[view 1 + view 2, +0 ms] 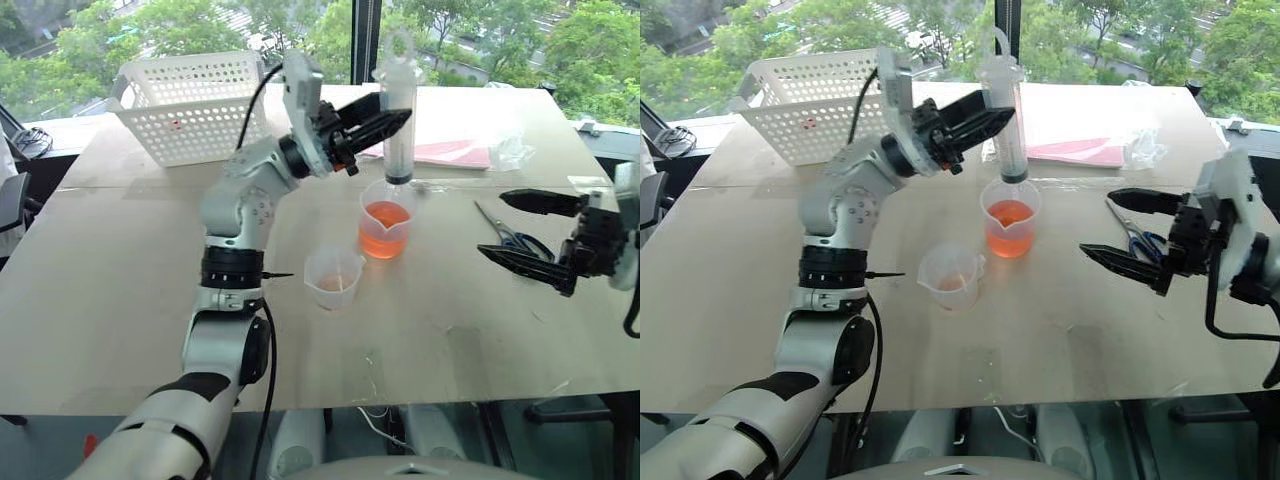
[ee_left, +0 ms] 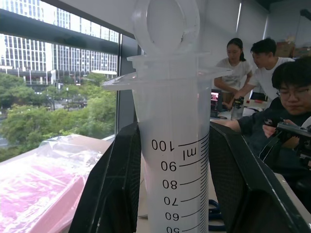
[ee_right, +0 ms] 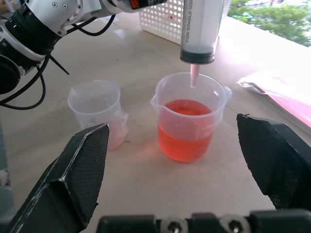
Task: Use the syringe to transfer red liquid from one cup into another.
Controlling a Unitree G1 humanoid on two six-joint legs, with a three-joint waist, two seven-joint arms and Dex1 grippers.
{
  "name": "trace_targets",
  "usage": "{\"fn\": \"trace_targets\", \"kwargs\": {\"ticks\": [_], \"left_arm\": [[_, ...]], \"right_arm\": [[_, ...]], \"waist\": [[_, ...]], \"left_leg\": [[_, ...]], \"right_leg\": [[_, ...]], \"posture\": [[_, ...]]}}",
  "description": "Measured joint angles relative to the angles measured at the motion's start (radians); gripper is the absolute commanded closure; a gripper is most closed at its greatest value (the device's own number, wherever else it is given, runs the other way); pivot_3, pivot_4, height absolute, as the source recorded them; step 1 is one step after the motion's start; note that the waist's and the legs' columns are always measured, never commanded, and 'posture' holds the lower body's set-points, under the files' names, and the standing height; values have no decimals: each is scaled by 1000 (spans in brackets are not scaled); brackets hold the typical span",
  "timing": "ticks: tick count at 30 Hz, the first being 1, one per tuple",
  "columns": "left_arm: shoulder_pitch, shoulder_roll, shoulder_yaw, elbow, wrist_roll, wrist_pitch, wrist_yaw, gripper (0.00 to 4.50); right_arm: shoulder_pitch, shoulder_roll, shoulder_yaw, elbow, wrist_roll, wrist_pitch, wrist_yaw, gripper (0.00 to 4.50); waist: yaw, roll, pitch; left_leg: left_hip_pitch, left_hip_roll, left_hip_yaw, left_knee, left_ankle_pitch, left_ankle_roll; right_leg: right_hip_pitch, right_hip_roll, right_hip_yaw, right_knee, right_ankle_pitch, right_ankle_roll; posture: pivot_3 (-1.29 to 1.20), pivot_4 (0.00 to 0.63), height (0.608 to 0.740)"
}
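Directly above the tall cup hangs the upright syringe, clamped by the left end effector; right end effector gapes empty, farther off.

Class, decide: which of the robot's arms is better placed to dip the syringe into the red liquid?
Left. Its left gripper already holds the syringe upright over the larger beaker; the right gripper hangs open, off to the side.

An office-like robot lab: a plain counter by tall windows facing city towers, with people seated at desks behind.
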Motion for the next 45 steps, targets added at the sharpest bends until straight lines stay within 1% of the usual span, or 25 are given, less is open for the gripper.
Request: {"fn": "trace_targets", "kwargs": {"ticks": [4,8,11,15,16,18,20,21,23,24,25,27,29,30,31,32,33,37,42,45], "left_arm": [[4,-15,-42,106,59,-117,-22,3046],[17,-21,-68,177,112,-209,-20,3046],[31,-24,-68,210,131,-247,0,3046],[45,-36,-71,213,146,-268,11,3046],[49,-36,-71,213,146,-270,13,3046],[66,-39,-75,211,148,-272,16,3046],[89,-43,-83,206,154,-273,20,3046],[98,-43,-88,204,156,-272,24,3046],[105,-43,-97,194,157,-272,29,3046],[107,-42,-99,193,159,-272,30,3046],[120,-35,-98,175,159,-273,32,3046],[127,-40,-111,156,163,-273,37,3046],[139,-37,-115,136,165,-273,40,3046],[143,-35,-114,129,165,-273,46,3046],[149,-32,-112,120,165,-272,53,3046],[152,-32,-112,119,165,-270,58,3046],[160,-30,-112,111,165,-266,62,3046],[179,-22,-115,72,165,-252,75,3046],[191,-16,-118,42,166,-240,93,3046],[193,-16,-126,42,170,-238,108,3046]], "right_arm": [[87,12,-95,-29,21,13,-12,0],[195,69,-169,-68,18,-11,-11,0],[241,87,-189,-78,6,-33,-10,0],[234,85,-188,-84,-1,-50,-16,0],[214,81,-174,-82,-1,-49,-25,0],[125,55,-119,-63,5,-37,-56,0],[-18,20,-24,-30,12,-7,-96,0],[-112,6,45,-6,12,19,-125,0],[-251,-1,147,36,7,68,-166,0],[-317,5,189,58,-1,85,-184,0],[-431,39,266,109,-23,111,-208,0],[-582,104,370,192,-69,133,-243,0],[-659,150,443,242,-102,150,-253,0],[-691,176,482,271,-124,156,-254,0],[-725,203,521,312,-152,162,-254,532],[-747,220,544,343,-176,165,-256,794],[-778,245,570,389,-208,167,-260,1204],[-817,279,583,453,-252,172,-264,1204],[-833,298,569,456,-252,207,-251,1204],[-867,319,566,456,-269,233,-281,1204]], "waist": [[1,0,0],[1,0,0],[-1,0,0],[0,0,0],[-2,0,0],[-8,1,-1],[-15,2,0],[-17,2,0],[-19,2,0],[-22,2,0],[-28,2,0],[-25,3,0],[-19,3,0],[-16,3,0],[-14,3,0],[-12,3,0],[-11,3,0],[0,3,0],[0,3,0],[-2,4,0]], "left_leg": [[0,0,0,0,0,0],[0,0,-1,0,0,0],[0,0,0,0,0,0],[0,0,-1,0,0,0],[0,0,0,0,0,0],[1,0,-1,0,0,0],[1,0,-1,0,0,0],[1,0,-1,0,0,0],[0,0,-1,0,0,0],[0,0,-1,0,0,0],[0,0,-1,0,0,0],[0,0,-2,-1,0,0],[-2,0,-2,-1,0,0],[-3,0,-2,-1,0,0],[-3,0,-2,-1,-1,1],[-3,0,-1,-1,-1,1],[-3,0,-1,-1,-1,1],[-4,0,0,-1,-1,1],[-4,0,0,-1,-1,1],[-3,0,0,-1,-1,2]], "right_leg": [[0,0,0,0,0,0],[1,0,0,-1,0,0],[1,0,1,-1,0,0],[1,0,0,0,0,0],[1,0,1,0,0,0],[1,0,2,0,0,0],[1,0,2,0,0,0],[1,0,2,0,0,0],[0,0,1,0,0,0],[0,0,1,0,0,0],[-1,1,3,0,0,0],[-1,1,2,0,0,0],[-1,1,0,0,0,0],[-1,0,-1,-1,0,0],[-2,0,0,-1,0,0],[-2,0,0,-1,0,0],[-2,0,0,-1,0,0],[-3,-1,0,-1,0,0],[-3,0,0,0,0,0],[-3,0,0,0,0,0]], "posture": [[0,150,740],[0,150,740],[0,150,740],[0,150,740],[0,150,740],[0,150,740],[0,150,740],[0,150,740],[0,150,740],[0,150,740],[0,150,740],[0,150,740],[0,150,740],[0,150,740],[0,150,740],[0,150,740],[0,150,740],[0,150,740],[0,150,740],[0,150,740]]}}
